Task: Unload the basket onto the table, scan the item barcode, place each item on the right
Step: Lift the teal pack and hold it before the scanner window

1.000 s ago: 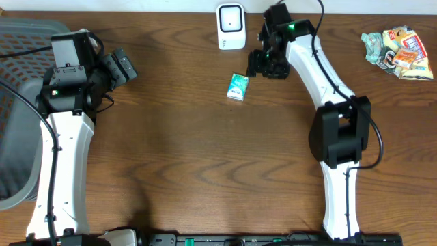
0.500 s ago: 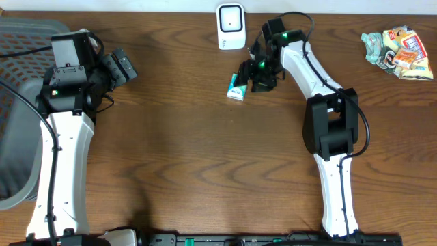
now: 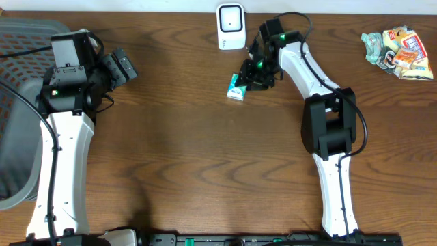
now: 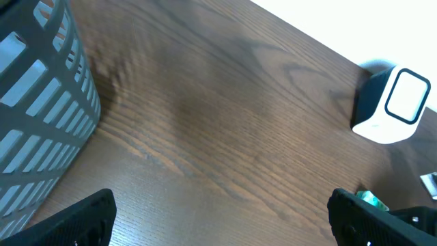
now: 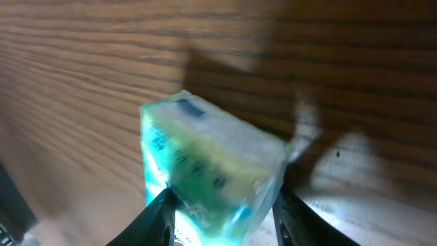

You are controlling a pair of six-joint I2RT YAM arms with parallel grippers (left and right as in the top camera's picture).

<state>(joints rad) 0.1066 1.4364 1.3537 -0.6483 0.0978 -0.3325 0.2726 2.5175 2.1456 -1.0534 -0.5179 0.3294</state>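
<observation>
Right gripper (image 3: 251, 76) has swung from beside the scanner (image 3: 231, 27) down toward 7 o'clock over the last second and now sits on the pack (image 3: 237, 87), its jaws narrower than before. Pack, scanner and left arm have not shifted. Overhead: the pack, small and green-and-white, lies on the table (image 3: 191, 157) at the scanner's 6 o'clock, near it but apart; the gripper comes onto it from the pack's 2 o'clock. Right wrist view, blurred: the pack (image 5: 205, 171) fills the gap between the two fingers (image 5: 158, 217), one finger to each side, but the gripper is still closing and not yet clamped on it; the pack looks tilted, one corner up, though whether it has left the wood cannot be told. Left gripper (image 3: 121, 65) hangs at the table's 10 o'clock, jaws spread wide, holding nothing, aimed toward 3 o'clock. Left wrist view: the scanner (image 4: 392, 106) stands upright at 2 o'clock with its window facing the camera; a sliver of the pack (image 4: 372, 199) shows at 4 o'clock. Grey slatted basket (image 3: 13, 102) sits at the table's 9 o'clock edge. Heap of wrappers (image 3: 399, 51) lies at the table's 2 o'clock corner, well apart from the pack.
</observation>
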